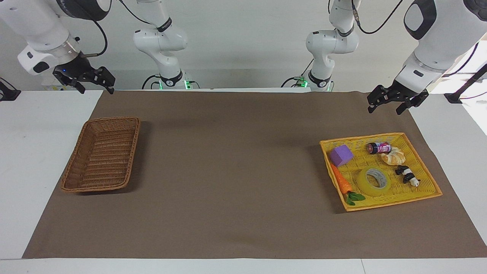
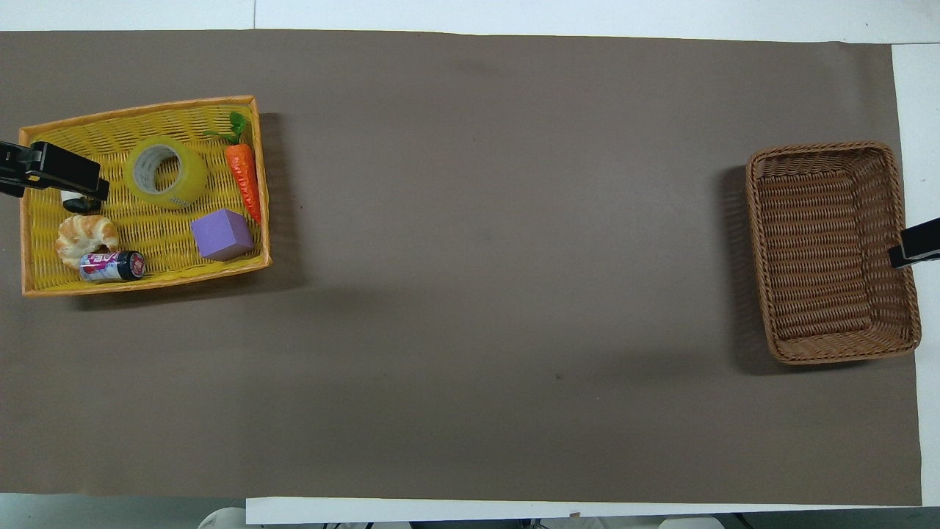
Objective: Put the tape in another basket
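The tape (image 1: 373,181) (image 2: 165,173), a yellow roll with a grey-white core, lies flat in the flat yellow basket (image 1: 428,167) (image 2: 139,109) toward the left arm's end of the table. The brown wicker basket (image 1: 101,154) (image 2: 830,250) sits empty toward the right arm's end. My left gripper (image 1: 384,110) hangs open in the air over the mat's corner by the yellow basket, holding nothing. My right gripper (image 1: 96,90) hangs open and empty over the mat's corner by the brown basket.
With the tape in the yellow basket lie a purple cube (image 1: 341,155), a toy carrot (image 1: 341,182), a croissant (image 1: 393,156), a small can (image 1: 379,147) and a black-and-white toy (image 1: 407,176). A brown mat (image 1: 236,171) covers the white table between the baskets.
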Controlling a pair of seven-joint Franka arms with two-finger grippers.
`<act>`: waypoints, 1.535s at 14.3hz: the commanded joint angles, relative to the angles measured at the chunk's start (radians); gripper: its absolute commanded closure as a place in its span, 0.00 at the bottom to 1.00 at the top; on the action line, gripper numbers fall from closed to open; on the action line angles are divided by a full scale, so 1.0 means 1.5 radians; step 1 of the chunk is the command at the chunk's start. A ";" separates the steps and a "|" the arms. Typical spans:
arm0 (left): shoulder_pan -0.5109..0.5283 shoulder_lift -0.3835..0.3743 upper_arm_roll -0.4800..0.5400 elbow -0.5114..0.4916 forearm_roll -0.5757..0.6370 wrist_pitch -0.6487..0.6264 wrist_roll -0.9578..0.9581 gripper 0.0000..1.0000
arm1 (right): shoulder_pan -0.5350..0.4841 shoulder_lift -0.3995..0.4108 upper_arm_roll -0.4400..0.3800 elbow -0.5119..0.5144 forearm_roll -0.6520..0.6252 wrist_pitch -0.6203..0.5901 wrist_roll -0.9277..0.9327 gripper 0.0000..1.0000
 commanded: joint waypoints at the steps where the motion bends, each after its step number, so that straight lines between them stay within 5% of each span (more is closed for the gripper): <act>1: 0.002 -0.016 0.000 -0.018 0.008 0.004 0.000 0.00 | -0.005 -0.016 0.002 -0.020 0.011 0.013 -0.011 0.00; 4: 0.002 -0.016 0.001 -0.021 0.022 0.007 -0.004 0.00 | -0.005 -0.016 0.002 -0.020 0.012 0.013 -0.011 0.00; 8: 0.062 -0.007 0.000 -0.064 0.025 0.145 0.002 0.00 | -0.005 -0.015 0.002 -0.020 0.012 0.013 -0.011 0.00; 16: 0.115 0.113 0.000 -0.239 0.025 0.458 0.050 0.03 | -0.005 -0.015 0.002 -0.020 0.011 0.013 -0.011 0.00; 22: 0.115 0.206 0.001 -0.224 0.026 0.552 0.049 0.04 | -0.005 -0.016 0.002 -0.020 0.011 0.013 -0.011 0.00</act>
